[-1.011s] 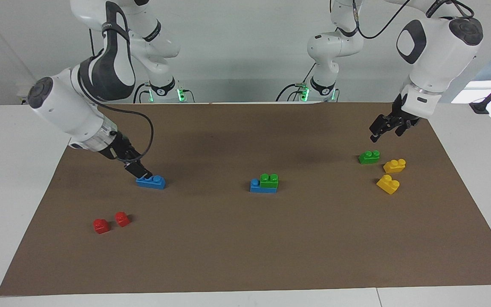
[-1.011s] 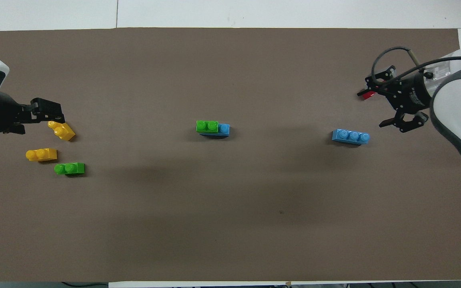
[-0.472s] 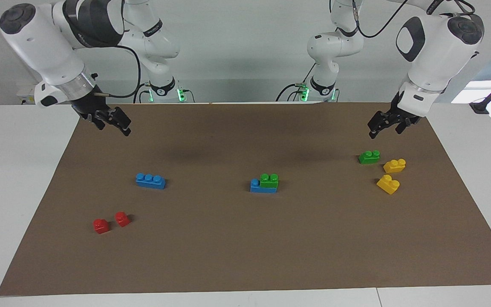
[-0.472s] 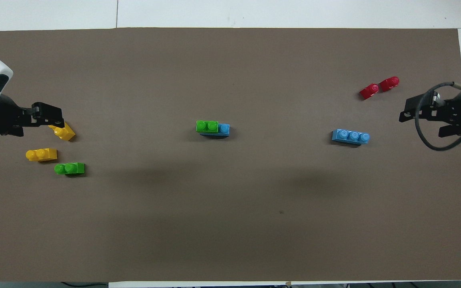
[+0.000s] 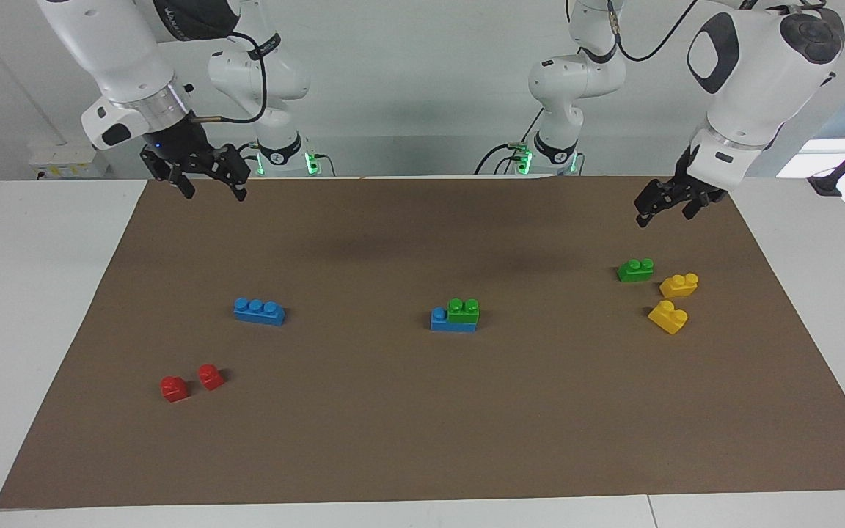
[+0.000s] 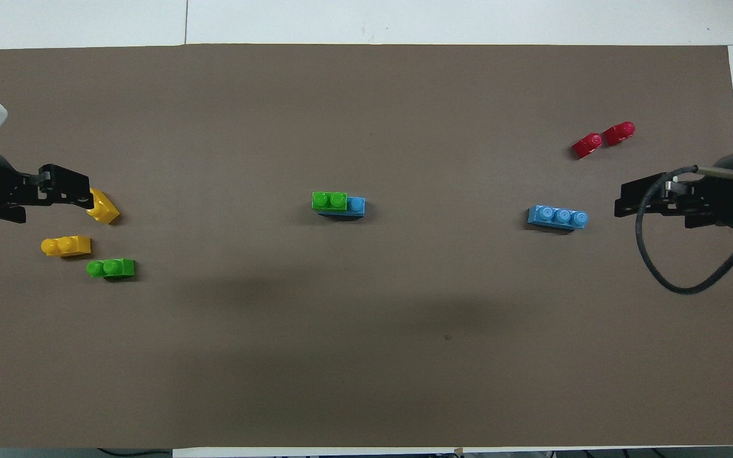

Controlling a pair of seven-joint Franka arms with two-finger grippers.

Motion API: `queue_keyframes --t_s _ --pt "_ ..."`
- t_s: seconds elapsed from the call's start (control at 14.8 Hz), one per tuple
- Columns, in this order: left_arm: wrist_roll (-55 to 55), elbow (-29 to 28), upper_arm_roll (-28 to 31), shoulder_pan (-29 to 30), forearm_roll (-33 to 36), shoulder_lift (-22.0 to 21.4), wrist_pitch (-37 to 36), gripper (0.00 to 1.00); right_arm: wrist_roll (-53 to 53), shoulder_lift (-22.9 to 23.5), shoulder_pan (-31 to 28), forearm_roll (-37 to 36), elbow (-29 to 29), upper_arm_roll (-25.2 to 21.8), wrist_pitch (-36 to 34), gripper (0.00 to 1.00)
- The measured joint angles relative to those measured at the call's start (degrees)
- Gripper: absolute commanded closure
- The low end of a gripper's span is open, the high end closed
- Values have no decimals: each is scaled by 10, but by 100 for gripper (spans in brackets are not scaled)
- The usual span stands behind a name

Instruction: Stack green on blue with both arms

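Note:
A green brick [image 5: 463, 309] sits stacked on one end of a blue brick [image 5: 443, 321] at the middle of the mat; the pair also shows in the overhead view, green [image 6: 329, 200] on blue [image 6: 356, 205]. A second blue brick [image 5: 259, 311] [image 6: 557, 217] lies alone toward the right arm's end. A second green brick [image 5: 635, 270] [image 6: 111, 268] lies alone toward the left arm's end. My right gripper [image 5: 213, 192] [image 6: 621, 207] is open and empty, raised high over the right arm's end of the mat. My left gripper [image 5: 663, 214] [image 6: 83, 198] is open and empty, raised above the yellow brick farther from the robots.
Two yellow bricks [image 5: 679, 284] [image 5: 668, 317] lie beside the loose green brick. Two red bricks [image 5: 174, 388] [image 5: 210, 376] lie farther from the robots than the loose blue brick. A brown mat [image 5: 422, 440] covers the white table.
My right gripper has risen higher and drawn back toward its base, empty; the loose blue brick stayed in place. My left gripper has risen slightly.

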Motion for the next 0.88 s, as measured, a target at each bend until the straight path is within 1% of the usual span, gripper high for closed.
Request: queue_keyframes --t_s 0.27,0.61,0.88 --pt "0 8 0 0 0 1 -11 0 0 -5 35 0 0 2 0 0" --pt "0 8 0 0 0 2 -11 0 0 -7 28 -4 0 -3 -1 0" --pt "0 8 0 0 0 2 -11 0 0 -6 24 -34 0 -5 -2 0"
